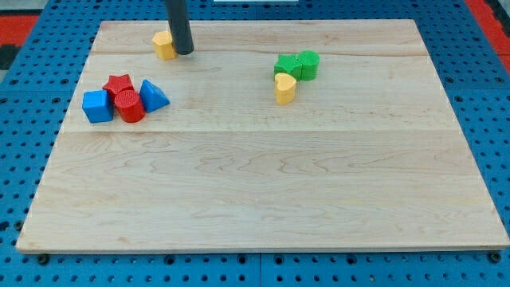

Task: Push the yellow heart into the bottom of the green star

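Observation:
The yellow heart [285, 87] lies right of the board's middle near the view's top, touching the lower edge of the green star [288, 66]. A green cylinder [308, 64] sits against the star's right side. My tip [184, 52] is far to the left of them, near the view's top, just right of a second yellow block [164, 45] and touching or almost touching it.
A cluster at the view's left holds a blue cube [98, 105], a red star [119, 84], a red cylinder [129, 105] and a blue triangle [153, 96]. The wooden board [263, 191] lies on a blue pegboard table.

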### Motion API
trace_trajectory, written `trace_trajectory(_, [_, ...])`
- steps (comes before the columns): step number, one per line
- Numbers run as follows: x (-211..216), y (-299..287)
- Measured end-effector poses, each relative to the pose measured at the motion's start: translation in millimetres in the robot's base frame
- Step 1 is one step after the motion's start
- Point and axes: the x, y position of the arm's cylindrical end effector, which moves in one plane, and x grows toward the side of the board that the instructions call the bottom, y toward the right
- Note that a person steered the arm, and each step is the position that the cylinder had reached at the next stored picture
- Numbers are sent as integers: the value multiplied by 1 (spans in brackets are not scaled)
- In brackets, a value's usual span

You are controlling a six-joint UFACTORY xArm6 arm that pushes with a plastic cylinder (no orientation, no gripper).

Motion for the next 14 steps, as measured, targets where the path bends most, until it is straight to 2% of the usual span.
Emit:
trace_trajectory(1, [-21, 91])
trace_trajectory(2, [1, 209])
trace_trajectory(3, [37, 257])
trace_trajectory(4, [36, 223])
trace_trajectory(6, [16, 86])
trace_trajectory(7, [20, 91])
trace_trajectory(8, [44, 85])
trace_trajectory(9, [39, 21])
trace_trajectory(10, [23, 9])
trace_trajectory(11, [36, 65])
trace_trajectory(13, [101, 227])
trace_trajectory(14, [110, 255])
